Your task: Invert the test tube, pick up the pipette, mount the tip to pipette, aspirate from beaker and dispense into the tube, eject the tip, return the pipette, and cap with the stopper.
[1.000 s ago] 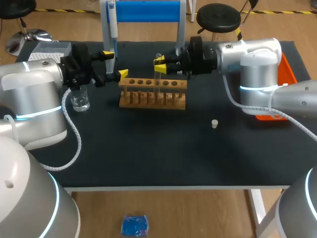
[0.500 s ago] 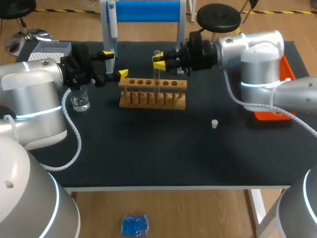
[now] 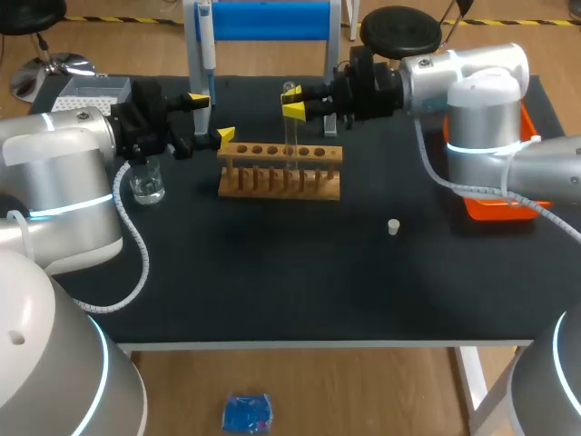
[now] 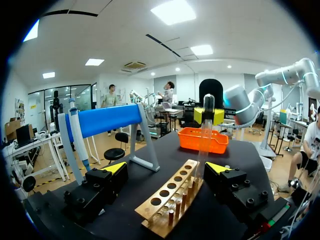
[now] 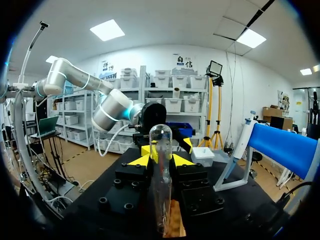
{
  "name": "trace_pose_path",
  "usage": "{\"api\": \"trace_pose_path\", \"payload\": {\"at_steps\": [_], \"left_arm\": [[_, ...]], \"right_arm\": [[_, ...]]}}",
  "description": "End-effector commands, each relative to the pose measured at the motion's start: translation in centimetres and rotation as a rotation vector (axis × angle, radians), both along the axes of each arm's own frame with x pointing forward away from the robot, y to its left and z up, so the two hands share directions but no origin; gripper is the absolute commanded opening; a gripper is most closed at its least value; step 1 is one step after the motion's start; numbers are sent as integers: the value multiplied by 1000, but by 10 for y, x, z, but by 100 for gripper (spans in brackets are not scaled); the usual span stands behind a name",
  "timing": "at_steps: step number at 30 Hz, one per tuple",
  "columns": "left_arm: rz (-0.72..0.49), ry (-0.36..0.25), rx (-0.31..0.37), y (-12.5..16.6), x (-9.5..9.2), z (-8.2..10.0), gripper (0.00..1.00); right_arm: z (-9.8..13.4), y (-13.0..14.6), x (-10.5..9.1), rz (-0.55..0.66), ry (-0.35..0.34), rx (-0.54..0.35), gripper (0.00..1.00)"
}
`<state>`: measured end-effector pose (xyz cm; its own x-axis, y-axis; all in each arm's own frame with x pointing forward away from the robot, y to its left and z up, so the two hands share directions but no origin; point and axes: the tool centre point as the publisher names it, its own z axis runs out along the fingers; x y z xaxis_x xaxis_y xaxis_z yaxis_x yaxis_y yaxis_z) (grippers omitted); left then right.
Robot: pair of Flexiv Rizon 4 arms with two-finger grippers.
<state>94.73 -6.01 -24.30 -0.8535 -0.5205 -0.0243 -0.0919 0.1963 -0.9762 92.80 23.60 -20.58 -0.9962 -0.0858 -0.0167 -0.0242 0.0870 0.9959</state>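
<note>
Head: R gripper (image 3: 292, 102) clamped on test tube (image 3: 290, 138), upright at rack (image 3: 272, 173) near table's (image 3: 272, 291) far edge. L gripper (image 3: 211, 116) wide open, empty, by rack's left end.
L wrist: tube's lower end seems outside the rack holes, beside the peg side.
R wrist: both fingers (image 5: 140, 161) pinch tube.

Black table (image 3: 272, 282) in front of me. Wooden rack (image 3: 263, 182) with a row of holes stands near the far edge, about mid-width, its long side along that edge. Stand with blue crossbar (image 3: 272, 20) sits behind it at the far edge. Orange tray (image 3: 490, 212) on my right, at the right edge. Pale box (image 3: 86, 94) at the far left corner.
</note>
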Motion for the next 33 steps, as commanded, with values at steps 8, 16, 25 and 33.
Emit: {"api": "trace_pose_path", "payload": {"at_steps": [8,16,25,33], "left_arm": [[5,-3,-1,-1,-1,-1,100],[5,-3,-1,-1,-1,-1,100],[5,-3,-1,-1,-1,-1,100],[5,-3,-1,-1,-1,-1,100]], "right_arm": [[33,-19,-13,-45,60,-32,0],[71,-34,-31,-56,100,-55,0],[76,-36,-34,-65,108,-65,0],[76,-36,-34,-65,108,-65,0]]}}
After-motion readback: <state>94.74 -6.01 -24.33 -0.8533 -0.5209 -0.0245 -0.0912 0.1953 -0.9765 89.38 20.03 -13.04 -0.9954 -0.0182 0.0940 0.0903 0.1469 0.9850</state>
